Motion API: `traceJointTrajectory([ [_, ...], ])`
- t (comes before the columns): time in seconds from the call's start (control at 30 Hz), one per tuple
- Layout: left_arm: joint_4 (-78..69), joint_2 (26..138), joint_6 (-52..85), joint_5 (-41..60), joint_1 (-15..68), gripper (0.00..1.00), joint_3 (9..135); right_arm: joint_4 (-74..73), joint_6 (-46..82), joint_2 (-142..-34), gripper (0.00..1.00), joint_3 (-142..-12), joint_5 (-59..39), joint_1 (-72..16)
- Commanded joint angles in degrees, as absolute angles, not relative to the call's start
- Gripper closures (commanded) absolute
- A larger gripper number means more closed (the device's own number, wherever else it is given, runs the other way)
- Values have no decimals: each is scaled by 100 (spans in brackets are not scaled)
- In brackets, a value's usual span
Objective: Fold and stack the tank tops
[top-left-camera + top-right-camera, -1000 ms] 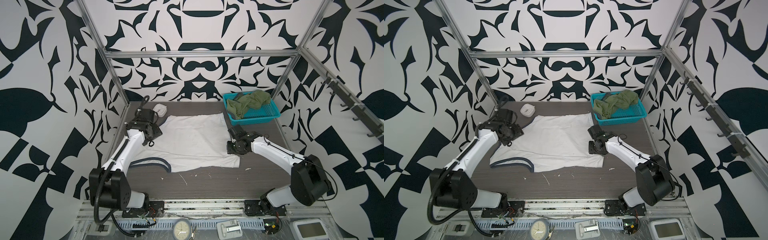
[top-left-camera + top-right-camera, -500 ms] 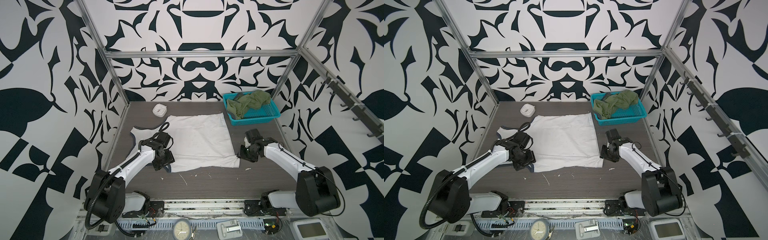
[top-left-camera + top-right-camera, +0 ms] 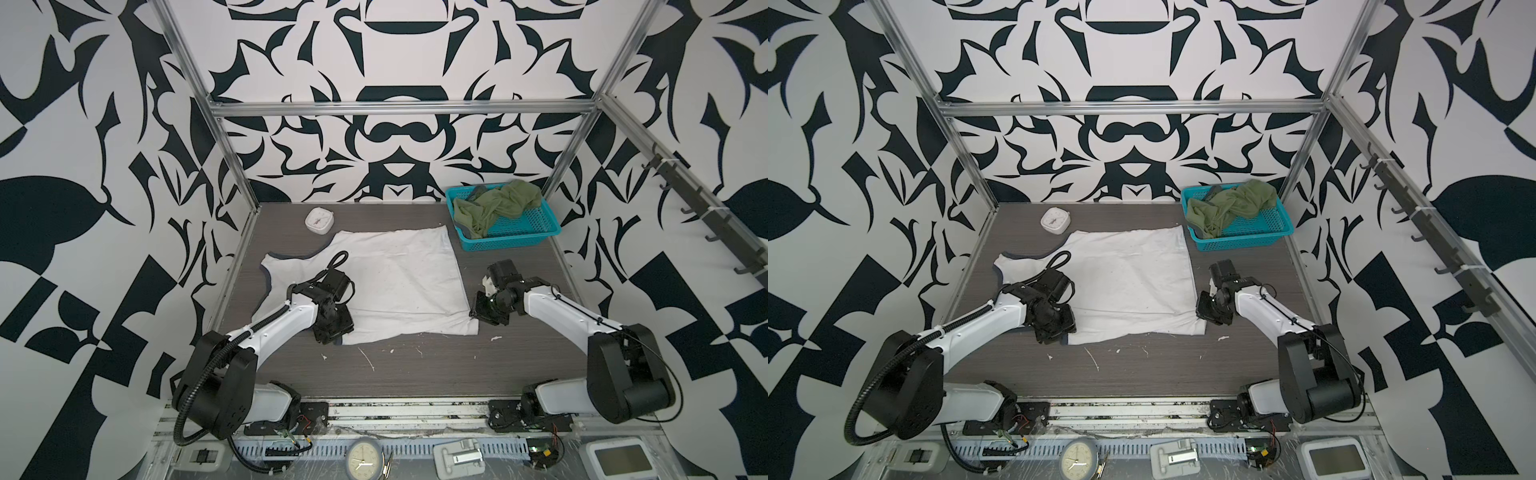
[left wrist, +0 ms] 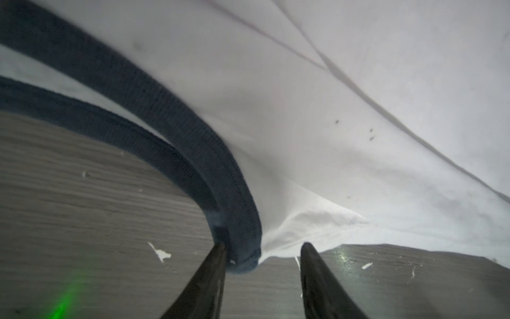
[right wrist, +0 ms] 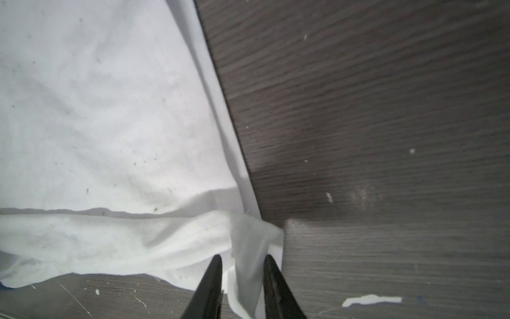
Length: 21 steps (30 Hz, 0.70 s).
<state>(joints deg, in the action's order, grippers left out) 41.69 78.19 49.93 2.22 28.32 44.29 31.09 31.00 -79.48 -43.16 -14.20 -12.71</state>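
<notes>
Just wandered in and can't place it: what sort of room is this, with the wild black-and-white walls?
Most likely a robotics test cell, not a home. A left arm and right arm are mounted at the edge of a table inside an aluminium frame, with a white tank top spread between them.

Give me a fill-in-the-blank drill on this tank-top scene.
The olive tank top lies bunched in the blue ____.
The white tank top lies spread on the ____.
The right claw has ____ cloth between its fingers.
The left claw straddles the white tank top's ____ trim.
Missing: basket; table; white; navy.
</notes>
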Motion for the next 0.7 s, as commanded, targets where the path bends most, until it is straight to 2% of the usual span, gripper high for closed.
traceJointTrajectory([
  [0.0,4155,8009,4996,56,2848,60,4386,3032,3044,-7944,78,-4291,-1469,-1274],
  [0.13,3980,8105,5024,20,2848,72,4315,3091,3010,-7867,85,-4254,-1415,-1270],
  [0.23,3917,8020,5088,12,2856,85,4246,3212,2998,-7792,91,-4262,-1363,-1272],
  [0.37,4351,7413,5298,-317,2891,99,4148,3451,2976,-7520,99,-4270,-1356,-1285],
  [0.5,5394,6351,5752,-753,2909,100,3937,3936,2967,-7111,100,-4217,-1349,-1346],
  [0.67,5687,5632,6216,-94,2989,100,3238,4375,3384,-6696,100,-3901,-1255,-1772],
])
